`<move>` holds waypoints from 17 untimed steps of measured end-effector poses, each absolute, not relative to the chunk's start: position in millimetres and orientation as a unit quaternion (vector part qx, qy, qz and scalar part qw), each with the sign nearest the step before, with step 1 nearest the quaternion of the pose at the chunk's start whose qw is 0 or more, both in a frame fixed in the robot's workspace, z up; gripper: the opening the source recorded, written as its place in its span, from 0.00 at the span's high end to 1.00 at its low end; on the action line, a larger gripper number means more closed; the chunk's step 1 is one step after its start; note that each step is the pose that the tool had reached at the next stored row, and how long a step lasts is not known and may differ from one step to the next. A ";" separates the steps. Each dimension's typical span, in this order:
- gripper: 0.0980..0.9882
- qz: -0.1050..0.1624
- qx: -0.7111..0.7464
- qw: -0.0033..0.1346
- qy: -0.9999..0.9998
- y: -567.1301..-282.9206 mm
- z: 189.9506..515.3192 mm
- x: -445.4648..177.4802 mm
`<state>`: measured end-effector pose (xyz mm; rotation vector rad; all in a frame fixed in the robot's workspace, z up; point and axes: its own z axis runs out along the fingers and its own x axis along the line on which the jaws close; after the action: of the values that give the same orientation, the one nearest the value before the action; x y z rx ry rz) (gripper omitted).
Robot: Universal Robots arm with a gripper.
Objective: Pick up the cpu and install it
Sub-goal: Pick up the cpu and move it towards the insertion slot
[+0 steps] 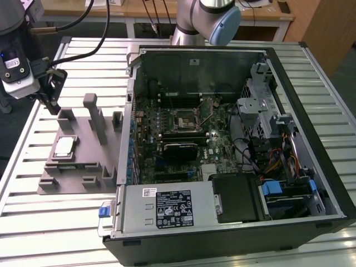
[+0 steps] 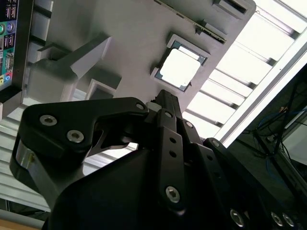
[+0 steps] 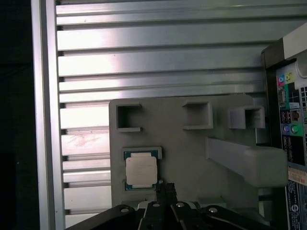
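Your cpu (image 1: 64,147) lies flat, metal top up, in a shallow square pocket of the grey fixture plate (image 1: 86,151). In both wrist views you can see it seated there: in the first wrist view the cpu (image 3: 140,171) fills its pocket in the fixture plate (image 3: 192,153), and in the second wrist view the chip (image 2: 179,69) shines pale inside the same frame. The plate rests on the slatted metal bench (image 1: 55,233) and also carries grey upright posts (image 1: 94,117). Just beside it, toward the exterior view's right, stands the open computer case (image 1: 311,111), lying on its side. Inside the case you can make out the motherboard with its black socket frame (image 1: 183,119), and a silver power supply (image 1: 167,208) at the near edge. Your claw (image 1: 54,105) hangs over the plate's far end, near the cpu but apart from it. In the first wrist view the claw (image 3: 166,186) has its fingers drawn together with nothing between them, their tips close to one corner of the chip; the second wrist view shows the claw (image 2: 165,96) narrowed to a single point.
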<state>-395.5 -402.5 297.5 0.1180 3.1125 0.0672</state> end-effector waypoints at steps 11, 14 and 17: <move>0.99 0.022 0.038 0.013 0.999 -402.5 296.5 -398.2; 0.99 0.022 0.038 0.013 0.999 -402.5 295.5 -401.8; 0.99 0.022 0.038 0.013 0.999 -402.5 294.0 -406.1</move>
<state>-406.1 -402.5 294.0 0.1181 3.1125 0.0673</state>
